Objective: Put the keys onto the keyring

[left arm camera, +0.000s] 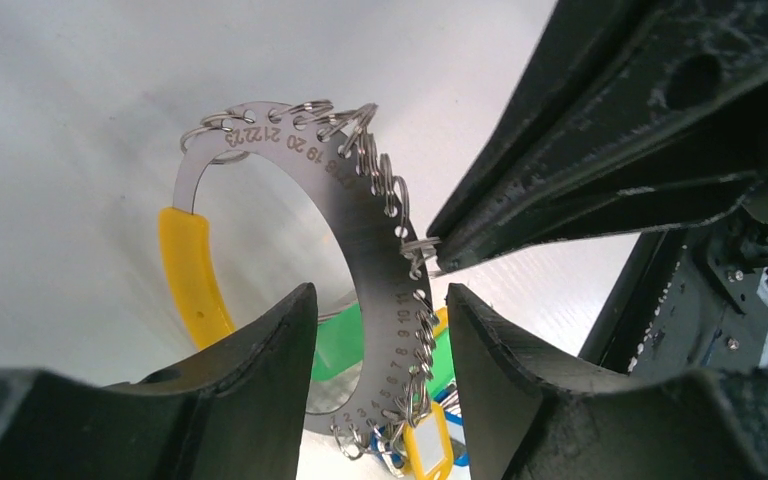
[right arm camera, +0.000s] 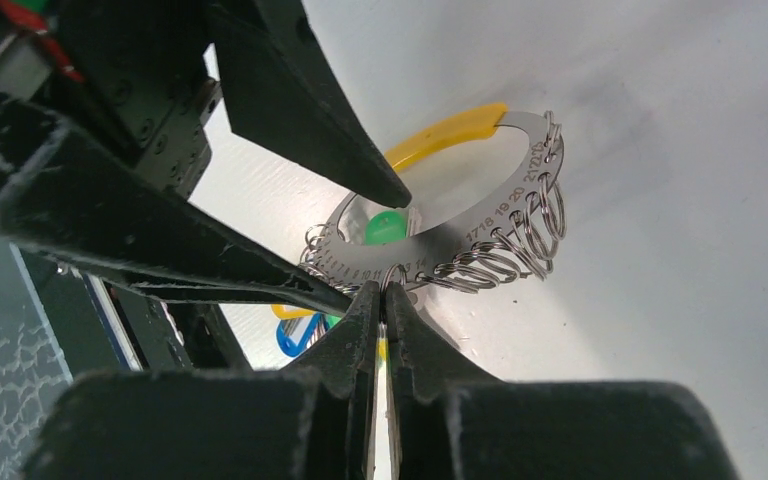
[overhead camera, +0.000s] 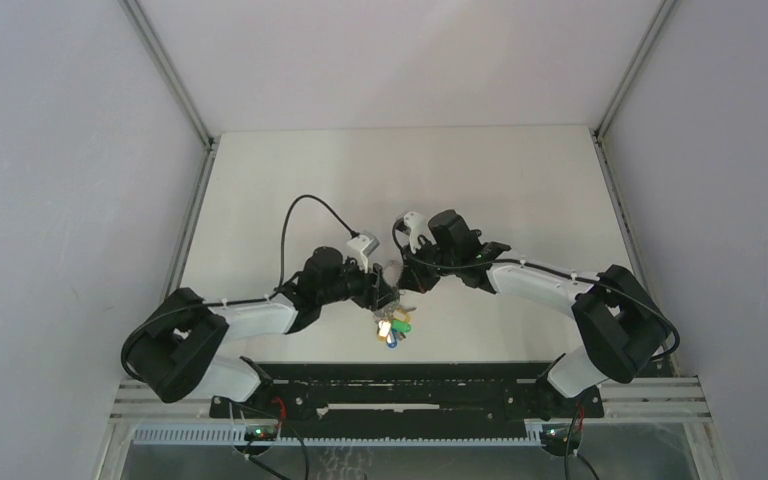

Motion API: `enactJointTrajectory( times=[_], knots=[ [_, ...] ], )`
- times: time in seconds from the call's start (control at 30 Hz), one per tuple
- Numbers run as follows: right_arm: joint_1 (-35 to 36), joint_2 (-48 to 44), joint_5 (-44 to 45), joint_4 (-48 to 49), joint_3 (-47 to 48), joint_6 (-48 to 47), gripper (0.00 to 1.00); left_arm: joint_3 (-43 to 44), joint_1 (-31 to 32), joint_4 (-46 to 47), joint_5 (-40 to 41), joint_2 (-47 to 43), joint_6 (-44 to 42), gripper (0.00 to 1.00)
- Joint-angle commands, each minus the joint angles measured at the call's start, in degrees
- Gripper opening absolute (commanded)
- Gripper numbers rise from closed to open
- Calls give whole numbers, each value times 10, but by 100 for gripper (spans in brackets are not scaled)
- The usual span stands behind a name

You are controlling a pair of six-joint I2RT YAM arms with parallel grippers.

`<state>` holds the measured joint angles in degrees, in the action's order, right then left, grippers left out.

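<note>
Squarely inside left pincer (left arm camera: 380,297): keyring (left arm camera: 360,235)

The left arm (overhead camera: 250,318) and right arm (overhead camera: 540,283) have white shells, black joints, looping black cables (overhead camera: 295,206) and matte-black jaws.

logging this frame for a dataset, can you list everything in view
keyring: one, silvery numbered plate with a yellow section, between the grippers
split rings: many, silver, along the keyring's outer edge
keys: count unclear, green, yellow and blue tags, clustered below the keyring
table: one, white, underneath
left gripper: one, black, open, fingers either side of the keyring
right gripper: one, black, shut on the keyring's edge
</note>
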<state>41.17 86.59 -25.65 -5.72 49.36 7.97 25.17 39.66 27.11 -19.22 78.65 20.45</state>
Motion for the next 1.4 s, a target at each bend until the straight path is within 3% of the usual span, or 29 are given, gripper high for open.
enactJointTrajectory(
  times=[0.0, 0.53, 0.8, 1.2, 1.37],
  knots=[
    [3, -23, -14, 26, 23, 10, 0, -7, -20, 71, -58, 23, 37, 56],
    [-2, -26, -36, 35, 26, 9, 0, -41, -72, 275, -165, 107, 161, 49],
    [-4, -21, -44, 34, 38, 11, 0, -40, -73, 301, -173, 123, 177, 45],
    [-1, -14, -30, 35, 48, 11, 0, -41, -74, 373, -187, 155, 240, 26],
    [0, -27, -14, 28, 48, 7, 11, -54, -84, 395, -177, 154, 269, 17]
  ],
)
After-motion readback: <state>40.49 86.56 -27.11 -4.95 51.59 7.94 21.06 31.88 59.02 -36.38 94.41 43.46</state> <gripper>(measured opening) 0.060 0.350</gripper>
